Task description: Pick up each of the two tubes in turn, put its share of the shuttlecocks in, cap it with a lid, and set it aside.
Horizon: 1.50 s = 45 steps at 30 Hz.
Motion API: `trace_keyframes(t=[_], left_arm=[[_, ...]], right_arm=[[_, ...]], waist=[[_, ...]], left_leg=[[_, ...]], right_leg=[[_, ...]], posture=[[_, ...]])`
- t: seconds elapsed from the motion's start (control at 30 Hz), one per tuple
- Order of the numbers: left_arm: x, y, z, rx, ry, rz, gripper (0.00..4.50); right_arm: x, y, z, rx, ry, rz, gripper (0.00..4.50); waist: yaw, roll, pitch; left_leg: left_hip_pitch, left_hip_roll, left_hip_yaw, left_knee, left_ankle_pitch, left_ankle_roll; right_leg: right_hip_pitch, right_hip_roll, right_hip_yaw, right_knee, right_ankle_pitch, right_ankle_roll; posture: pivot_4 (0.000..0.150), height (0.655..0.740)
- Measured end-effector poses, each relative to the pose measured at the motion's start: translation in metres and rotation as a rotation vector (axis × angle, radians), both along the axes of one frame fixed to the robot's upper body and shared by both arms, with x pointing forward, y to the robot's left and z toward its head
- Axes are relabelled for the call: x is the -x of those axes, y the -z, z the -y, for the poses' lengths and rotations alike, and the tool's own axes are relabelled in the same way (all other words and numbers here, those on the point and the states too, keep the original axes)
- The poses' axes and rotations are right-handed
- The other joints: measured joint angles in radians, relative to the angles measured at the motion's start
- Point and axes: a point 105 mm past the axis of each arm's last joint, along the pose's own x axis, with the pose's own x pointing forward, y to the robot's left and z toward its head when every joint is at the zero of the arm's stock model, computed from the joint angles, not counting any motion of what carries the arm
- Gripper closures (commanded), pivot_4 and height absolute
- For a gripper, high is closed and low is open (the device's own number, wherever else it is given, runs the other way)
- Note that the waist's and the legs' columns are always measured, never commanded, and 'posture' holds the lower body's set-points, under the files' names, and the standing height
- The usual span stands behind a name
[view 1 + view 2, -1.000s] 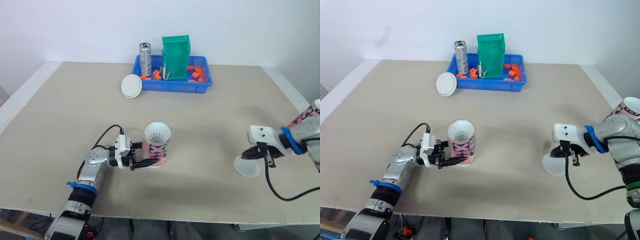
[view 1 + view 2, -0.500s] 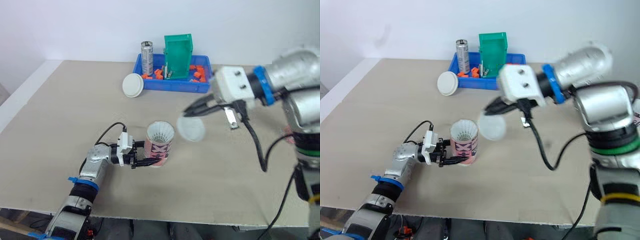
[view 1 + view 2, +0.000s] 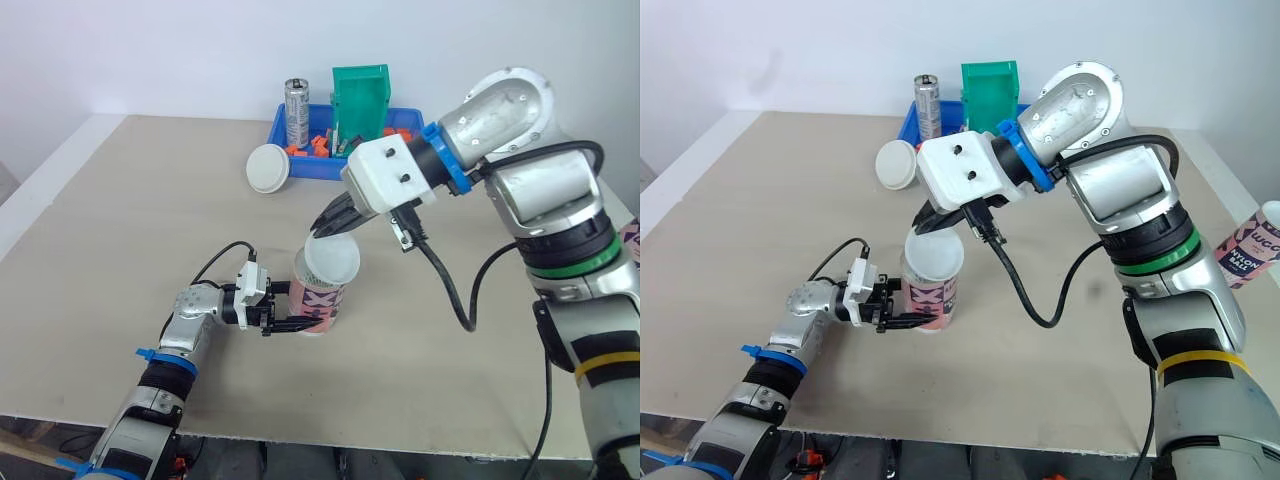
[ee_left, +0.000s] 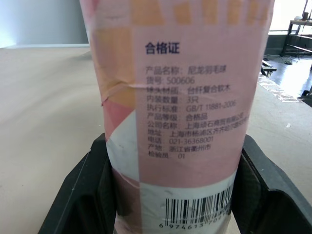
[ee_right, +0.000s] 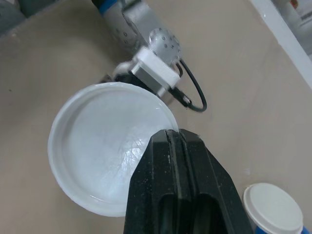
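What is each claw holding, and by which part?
Left claw grips the pink shuttlecock tube low on its body, near the base; right claw pinches the white lid by its rim.

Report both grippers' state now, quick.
Left gripper: closed on the upright pink cardboard tube.
Right gripper: closed on the rim of the round white plastic lid, held over the tube's mouth.
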Motion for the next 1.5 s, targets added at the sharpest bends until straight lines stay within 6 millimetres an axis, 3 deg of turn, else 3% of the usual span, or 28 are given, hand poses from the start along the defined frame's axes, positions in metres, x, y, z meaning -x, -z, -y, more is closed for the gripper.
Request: trace_keyframes(t=[0.2,1.1,1.5], left_arm=[[0.001,0.0,0.0,0.001,0.001,0.002,1.75],[0.0,-0.001,0.0,0.0,-0.011,0.003,1.75],[0.0,0.0,0.0,-0.001,-0.009,0.003,1.75]], right_arm=[[-0.004,0.0,-0.001,0.008,-0.011,0.022,4.42],[0.01,0.011,-0.009,0.04,-0.077,0.004,4.42],[-0.001,0.004,-0.011,0.039,-0.062,0.049,4.42]], waist=[[0.001,0.0,0.0],[0.001,0.0,0.0],[0.001,0.0,0.0]], left_leg=[[0.0,0.0,0.0,-0.001,0.0,0.0],[0.0,0.0,-0.001,0.0,0.0,0.0],[0.0,0.0,-0.001,-0.001,0.0,0.0]], right_leg=[[0.0,0.0,0.0,0.0,0.0,0.0],[0.0,0.0,-0.001,0.0,0.0,0.0],[0.0,0.0,-0.001,0.0,0.0,0.0]], posture=[[0.15,0.7362],[0.15,0.7362],[0.15,0.7362]])
